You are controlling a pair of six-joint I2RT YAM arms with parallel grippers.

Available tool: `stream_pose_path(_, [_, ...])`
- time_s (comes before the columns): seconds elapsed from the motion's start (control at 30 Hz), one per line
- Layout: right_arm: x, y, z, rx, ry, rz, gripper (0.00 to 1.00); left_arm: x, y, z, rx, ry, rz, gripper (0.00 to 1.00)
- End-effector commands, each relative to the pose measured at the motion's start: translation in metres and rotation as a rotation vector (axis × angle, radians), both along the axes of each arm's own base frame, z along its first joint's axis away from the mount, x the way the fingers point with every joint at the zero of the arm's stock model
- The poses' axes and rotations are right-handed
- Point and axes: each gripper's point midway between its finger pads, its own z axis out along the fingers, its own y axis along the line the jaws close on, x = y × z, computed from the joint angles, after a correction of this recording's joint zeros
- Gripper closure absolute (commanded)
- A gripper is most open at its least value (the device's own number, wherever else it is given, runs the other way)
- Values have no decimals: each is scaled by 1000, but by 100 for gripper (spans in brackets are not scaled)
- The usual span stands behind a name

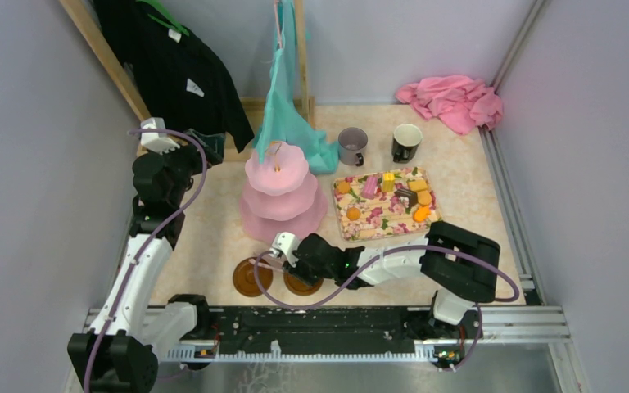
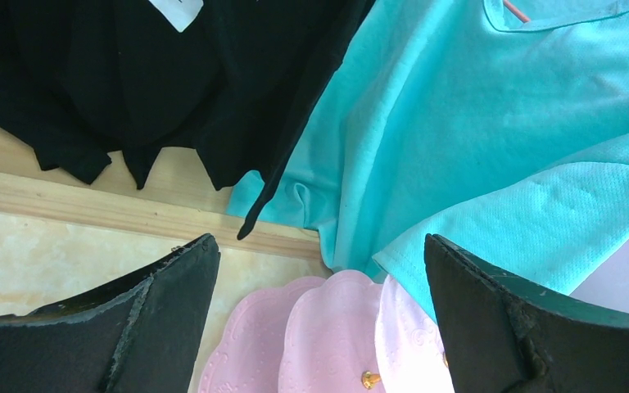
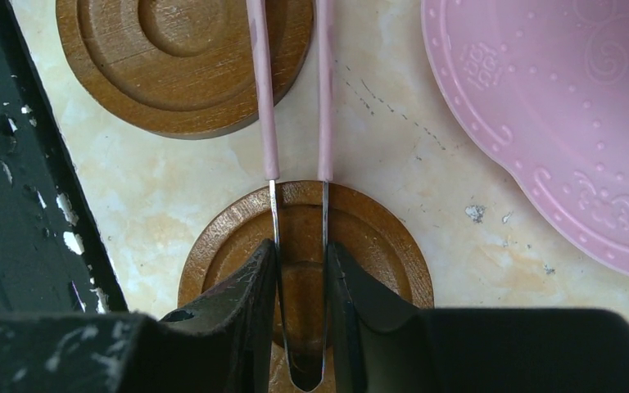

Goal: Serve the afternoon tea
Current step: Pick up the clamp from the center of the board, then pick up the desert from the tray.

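Stand [image 1: 282, 192], pink and three-tiered, sits left of centre, with the floral tray [image 1: 377, 221] of toy cakes [image 1: 418, 186] just right and the grey mug [image 1: 352, 145] and black mug [image 1: 406, 141] behind. The left gripper [image 2: 319, 246] hangs spread wide left of the stand. The right gripper [image 3: 301, 262] pinches pink-sleeved tongs [image 3: 262, 98] over one brown disc [image 3: 377, 246], their tips reaching the other disc [image 3: 131, 65].

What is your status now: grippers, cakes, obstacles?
Left gripper open, near pink stand. Right gripper shut on tongs, above brown disc. Cakes all on floral tray. No obstacle seen.
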Motion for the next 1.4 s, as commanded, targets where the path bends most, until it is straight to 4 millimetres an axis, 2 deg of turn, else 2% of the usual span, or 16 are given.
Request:
stream_pose_path(0.0, [3,14,25,78,-4,-1,75,-3,3,16,-9,-52,9,1])
stream_pose_path(0.27, [10,12,57,130,-28,-59,75,-4,4,24,-9,-65,17,1])
stream_pose_path(0.53, [19,-1,81,142,-25,-169,75,-7,6,28,-23,-65,31,1])
stream_pose_path(0.73, [26,-32,89,113,-27,-312,75,-12,10,36,-26,-77,49,1])
stream_pose_path(0.97, [39,-85,102,85,-48,-569,74,-16,7,41,-45,-87,36,1])
stream_pose_path(1.23, [50,-145,102,43,-58,-832,74,-22,-1,48,-77,-104,-7,1])
stream_pose_path(1.37, [62,-170,103,61,-54,-947,74,-24,-5,51,-88,-108,-28,1])
